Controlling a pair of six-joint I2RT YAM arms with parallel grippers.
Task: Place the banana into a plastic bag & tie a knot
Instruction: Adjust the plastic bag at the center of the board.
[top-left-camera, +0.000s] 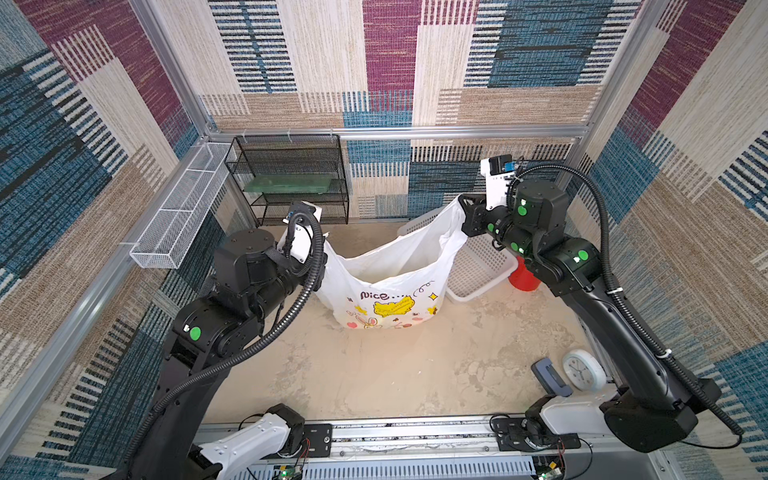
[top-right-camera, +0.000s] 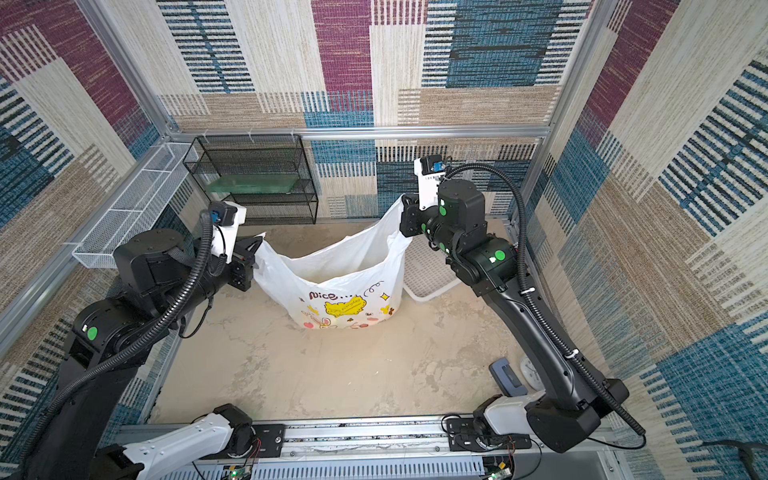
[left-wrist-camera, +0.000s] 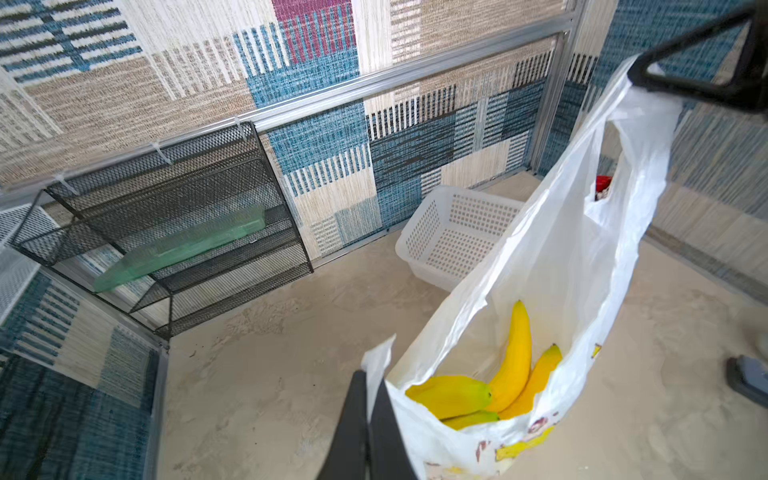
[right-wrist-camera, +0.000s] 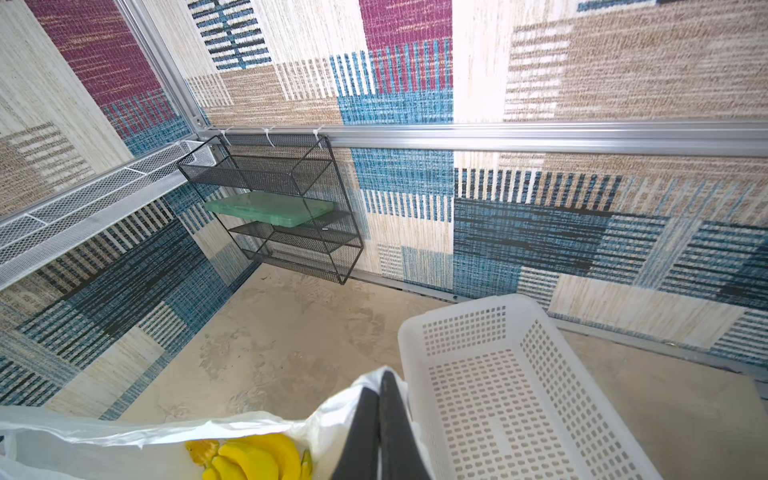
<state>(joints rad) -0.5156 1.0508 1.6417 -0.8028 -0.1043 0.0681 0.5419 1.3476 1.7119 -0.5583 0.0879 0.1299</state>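
The white plastic bag (top-left-camera: 386, 299) with cartoon prints stands on the table between both arms, its mouth stretched wide. My left gripper (top-right-camera: 259, 243) is shut on the bag's left handle, and the white film is pinched between its fingers in the left wrist view (left-wrist-camera: 370, 378). My right gripper (top-left-camera: 461, 201) is shut on the right handle, held higher; the right wrist view shows its tip (right-wrist-camera: 382, 382) wrapped in film. The yellow banana (left-wrist-camera: 511, 365) lies in the bottom of the bag (left-wrist-camera: 561, 257) and also shows as a yellow bunch (right-wrist-camera: 249, 457). No knot is in view; the handles are held apart.
A white perforated basket (top-left-camera: 478, 266) and a red cup (top-left-camera: 524, 278) sit behind the bag on the right. A black mesh shelf (top-left-camera: 291, 178) holding a green case hangs on the back wall. A white clock (top-left-camera: 584, 369) and a blue-grey object (top-left-camera: 550, 374) lie front right.
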